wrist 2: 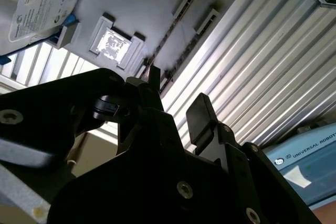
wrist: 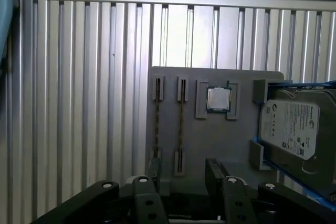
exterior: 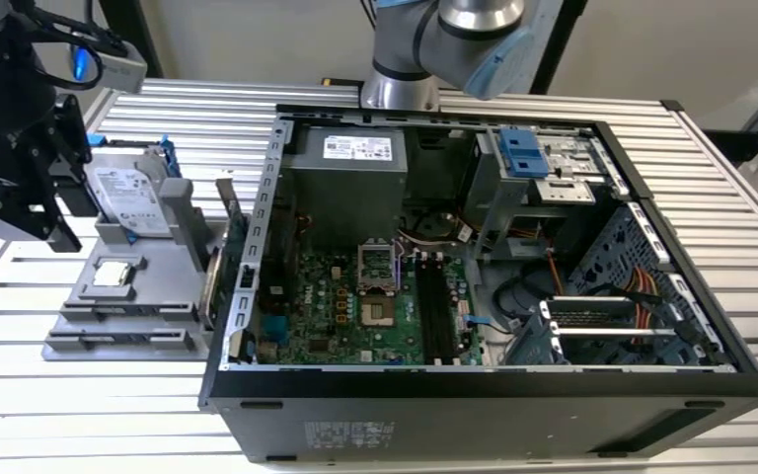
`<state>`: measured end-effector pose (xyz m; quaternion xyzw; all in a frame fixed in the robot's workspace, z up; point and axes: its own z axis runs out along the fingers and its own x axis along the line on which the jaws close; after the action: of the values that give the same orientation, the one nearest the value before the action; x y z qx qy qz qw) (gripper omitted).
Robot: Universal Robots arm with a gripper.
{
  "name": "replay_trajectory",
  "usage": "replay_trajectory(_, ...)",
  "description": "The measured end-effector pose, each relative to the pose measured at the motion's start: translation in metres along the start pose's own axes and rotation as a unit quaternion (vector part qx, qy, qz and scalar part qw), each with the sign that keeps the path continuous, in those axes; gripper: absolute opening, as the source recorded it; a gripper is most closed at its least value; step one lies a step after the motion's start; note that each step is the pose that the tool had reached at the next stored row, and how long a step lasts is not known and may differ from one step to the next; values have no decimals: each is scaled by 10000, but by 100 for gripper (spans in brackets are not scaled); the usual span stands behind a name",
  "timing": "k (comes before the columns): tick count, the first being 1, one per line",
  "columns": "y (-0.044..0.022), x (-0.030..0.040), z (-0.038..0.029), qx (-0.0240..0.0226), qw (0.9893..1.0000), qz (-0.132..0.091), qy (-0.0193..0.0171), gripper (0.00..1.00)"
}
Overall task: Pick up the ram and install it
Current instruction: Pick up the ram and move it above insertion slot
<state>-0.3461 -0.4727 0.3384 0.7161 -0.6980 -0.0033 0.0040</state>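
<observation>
Two thin, narrow dark circuit-board sticks stand on edge, parallel and just apart: ram [wrist: 157, 121] and second ram [wrist: 181, 124]. Their ends are held in small slotted blocks along one side edge of a flat matte grey plastic fixture tray [wrist: 231, 150]. Neither is picked up.

Small square silver processor chip [wrist: 218, 99] sits in a square recess just beside the second ram, toward the tray's middle. Silver metal hard drive [wrist: 295, 129] in a blue plastic frame is at the tray's opposite edge, with a white printed label on top.

Tray lies on a ribbed aluminium slat table [wrist: 79, 103], near the table edge at the exterior view's left.

Black matte gripper [wrist: 184, 171] hangs near the tray. Blocky black fingers [wrist: 154, 170] are spread apart, pinching nothing, clear of both sticks. In the first wrist view the second ram's near end block shows between them.

Open black computer case [exterior: 485, 415] sits just beside the tray, toward the exterior view's right. Inside:
- green motherboard [exterior: 352, 306]
- long black memory slots [exterior: 434, 311]
- grey boxy power supply [exterior: 346, 178] with a white label
- blue drive latch [exterior: 524, 153]
- orange and yellow cables [exterior: 645, 296]

Silver-and-blue arm joint [exterior: 485, 30] stands past the case's far edge.
</observation>
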Motion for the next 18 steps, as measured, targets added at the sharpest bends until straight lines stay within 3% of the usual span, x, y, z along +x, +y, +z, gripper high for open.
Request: replay_trajectory(18, -1, 16, 115, -1, 10000, -1, 9, 100)
